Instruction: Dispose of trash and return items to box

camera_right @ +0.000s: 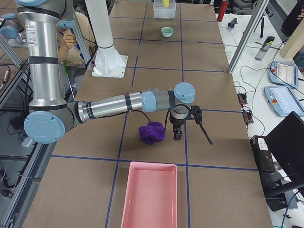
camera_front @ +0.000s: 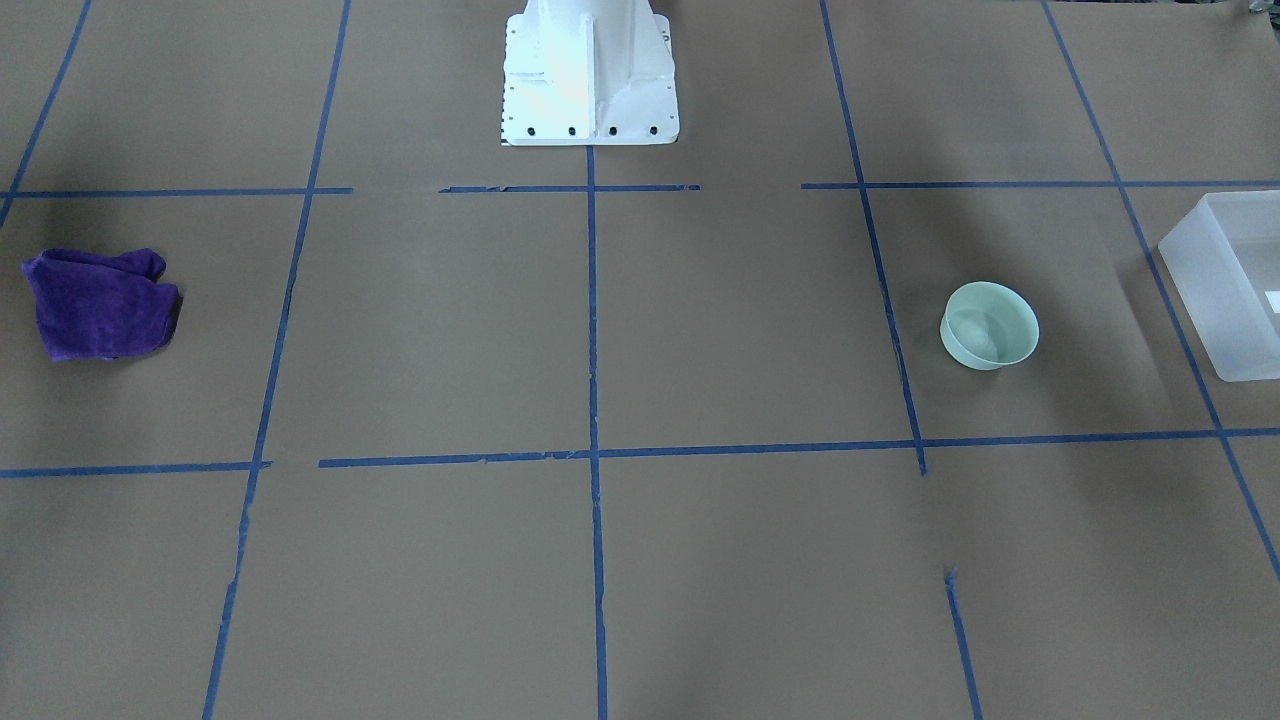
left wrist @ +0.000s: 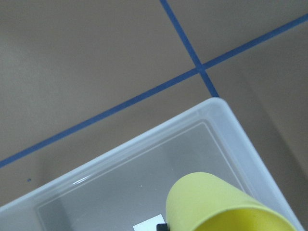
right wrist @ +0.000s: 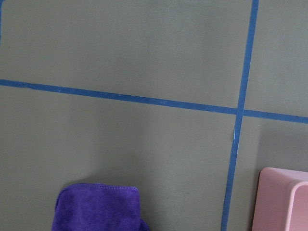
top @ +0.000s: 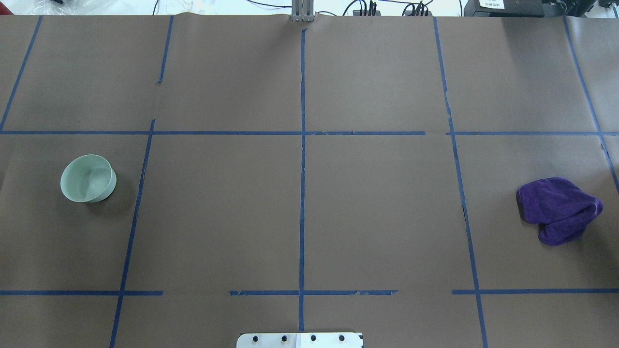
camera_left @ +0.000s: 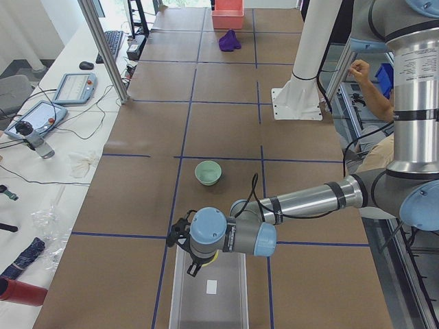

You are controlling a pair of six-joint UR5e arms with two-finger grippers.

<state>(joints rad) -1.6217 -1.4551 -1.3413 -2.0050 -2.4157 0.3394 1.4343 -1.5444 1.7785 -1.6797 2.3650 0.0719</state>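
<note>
Left gripper [camera_left: 196,263] clamped on cup [left wrist: 216,204], held over the box [left wrist: 120,151] - bowl [camera_front: 990,325] sits on the surface [camera_front: 700,330] near the box. Right gripper [camera_right: 205,134] near cloth [camera_right: 152,133] - can't tell if apart or together.

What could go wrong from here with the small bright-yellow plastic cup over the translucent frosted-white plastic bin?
1. The small bright-yellow tapered plastic cup hangs over a corner of the translucent frosted-white rectangular plastic bin, close to its walls; released there, it might clip the rim and bounce out.
2. The pale mint-green round bowl stands on the table near the bin, beside the left arm; a careless swing could knock it.
</note>
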